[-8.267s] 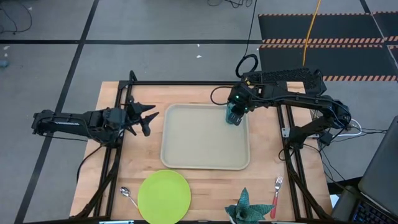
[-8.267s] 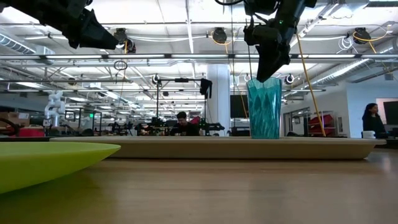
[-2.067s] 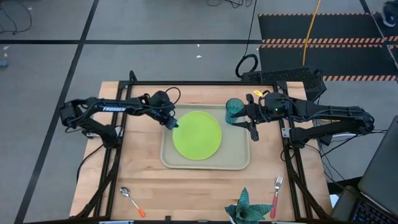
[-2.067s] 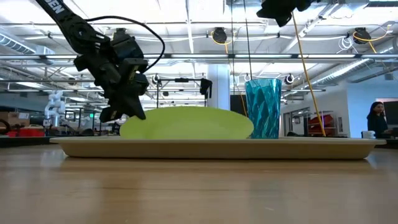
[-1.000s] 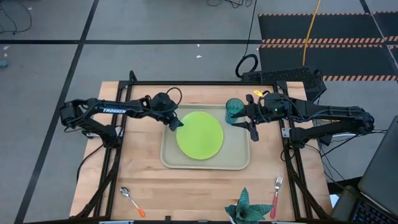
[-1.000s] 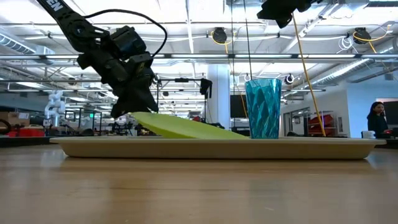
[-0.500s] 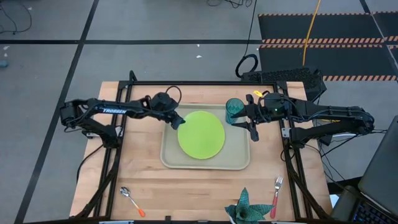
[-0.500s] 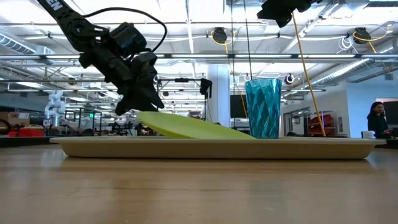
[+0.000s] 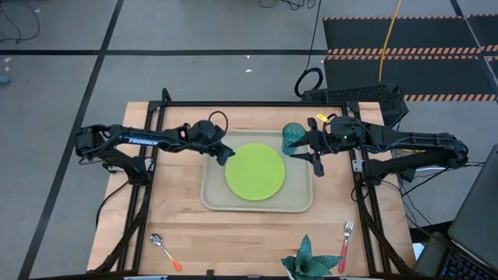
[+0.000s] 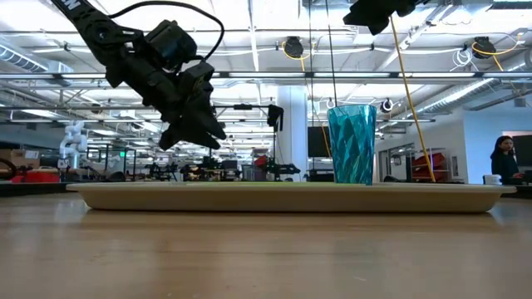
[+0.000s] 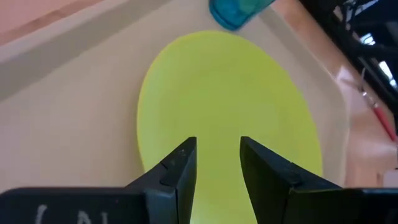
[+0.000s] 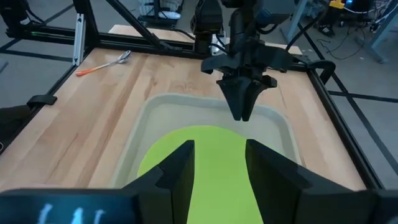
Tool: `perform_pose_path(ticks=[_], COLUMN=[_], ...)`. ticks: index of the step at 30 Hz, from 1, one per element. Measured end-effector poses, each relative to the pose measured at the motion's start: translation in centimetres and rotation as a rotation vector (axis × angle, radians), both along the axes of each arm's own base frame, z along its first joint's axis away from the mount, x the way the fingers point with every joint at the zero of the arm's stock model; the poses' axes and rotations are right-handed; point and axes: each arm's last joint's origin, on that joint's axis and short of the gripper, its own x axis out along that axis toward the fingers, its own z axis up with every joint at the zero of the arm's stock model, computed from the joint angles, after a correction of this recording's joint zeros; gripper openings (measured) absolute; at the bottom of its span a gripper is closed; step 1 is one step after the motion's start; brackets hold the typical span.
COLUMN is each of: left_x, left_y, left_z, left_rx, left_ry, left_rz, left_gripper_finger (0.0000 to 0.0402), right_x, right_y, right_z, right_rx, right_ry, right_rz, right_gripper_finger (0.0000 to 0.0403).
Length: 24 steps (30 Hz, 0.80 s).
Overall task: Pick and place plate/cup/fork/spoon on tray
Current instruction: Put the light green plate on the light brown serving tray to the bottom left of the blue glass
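So the plate (image 9: 255, 173) lies flat in the middle of the tray (image 9: 213, 194), and the cup (image 9: 292, 139) stands upright in the tray's far right corner. The left gripper (image 9: 226, 155) hangs just off the plate's left edge, above the tray, with its fingers apart and nothing between them; in the low view it is clear of the tray. The right gripper (image 9: 313, 150) waits at the tray's right rim beside the cup, its fingers likewise parted and empty.

Two pieces are left, I judge, both on the table's near edge. The spoon (image 9: 165, 250) is at the near left corner, lying aslant with its bowl toward the far left and its orange handle toward the near right. The fork (image 9: 345, 243) is at the near right, close to a leafy object (image 9: 305, 260), its tines pointing far and its red handle near, so it runs almost straight front to back.

The spoon sits on the left arm's side and the fork on the right arm's side. Each lies well nearward of its gripper, so either arm must draw back toward the near edge and set its fingers across the handle.
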Motion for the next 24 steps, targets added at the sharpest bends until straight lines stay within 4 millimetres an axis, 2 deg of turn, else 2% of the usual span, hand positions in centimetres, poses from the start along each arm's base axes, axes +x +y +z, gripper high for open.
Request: perform_pose_path(ticks=[3,6,12,15,24], left_x=[-0.3,-0.4,-1.5,-1.9,-0.5], left_y=[0.4,1.0,0.7,0.1,-3.3], left_z=[0.1,1.2,2.2,2.0,0.7], left_rx=[-0.003,0.040,0.139,0.136,0.206], left_ry=[0.030,0.100,0.450,0.527,0.568], left_rz=[-0.018,-0.066,-0.199,-0.243,-0.423], left_gripper_finger=[0.0124,0.0124,0.0124,0.0124,0.0124], right_x=[0.0,0.0,0.0,0.1,0.2], right_y=[0.0,0.0,-0.1,-0.1,-0.4], right_z=[0.0,0.0,-1.0,-1.5,-1.3], right_rx=[-0.001,0.000,0.003,-0.007,-0.051], right_ry=[0.000,0.000,0.029,0.021,-0.001], right_rz=[0.000,0.000,-0.003,-0.025,-0.119], right_gripper_finger=[0.0137,0.0137,0.0137,0.0137,0.0137])
